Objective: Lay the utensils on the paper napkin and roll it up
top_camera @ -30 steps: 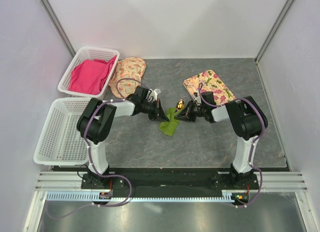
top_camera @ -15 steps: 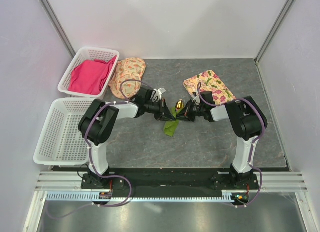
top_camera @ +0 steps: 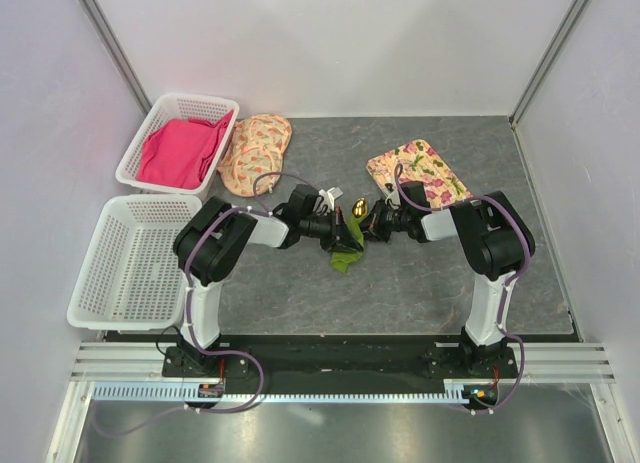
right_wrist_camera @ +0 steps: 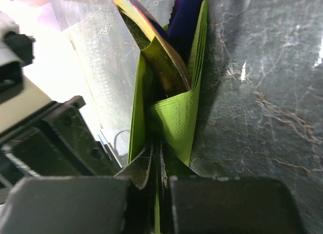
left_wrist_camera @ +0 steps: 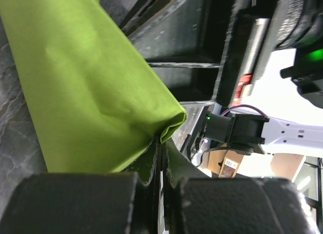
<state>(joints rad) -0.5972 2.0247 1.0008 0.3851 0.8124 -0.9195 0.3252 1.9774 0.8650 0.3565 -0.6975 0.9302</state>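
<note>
The lime-green paper napkin lies bunched mid-table between both grippers. In the right wrist view the paper napkin is folded around the utensils: a shiny yellow-gold end and a dark-blue one poke out of the fold. From above only the gold end shows. My left gripper is shut on one napkin edge, its jaws pinching the green sheet. My right gripper faces it a few centimetres away, shut on the opposite edge.
A white basket holding a pink cloth stands at the back left, with a second white basket nearer. One floral mat lies beside the baskets and another behind the right arm.
My left gripper has moved right, toward the right gripper, carrying its napkin edge over the utensils. The napkin has bunched narrower. The right gripper has hardly moved.
</note>
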